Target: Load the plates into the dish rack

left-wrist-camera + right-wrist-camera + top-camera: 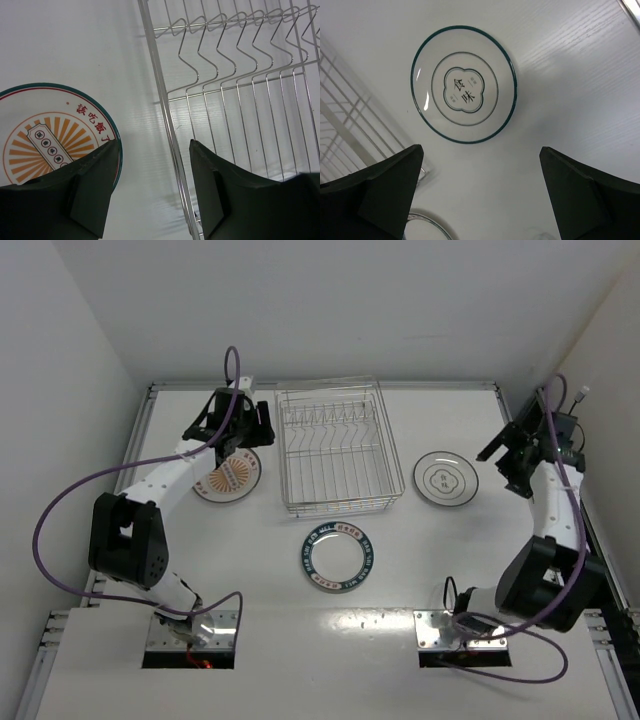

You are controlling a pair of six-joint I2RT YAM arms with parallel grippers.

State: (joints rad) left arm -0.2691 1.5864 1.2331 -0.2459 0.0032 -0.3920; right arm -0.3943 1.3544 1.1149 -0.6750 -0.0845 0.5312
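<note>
White table with metal edge rails, plain white walls on three sides

We see a white tabletop closed in by a plain white back wall, left wall and right wall. A metal rail runs along its far edge, and what looks like slotted aluminium framing borders the near right corner.
</note>
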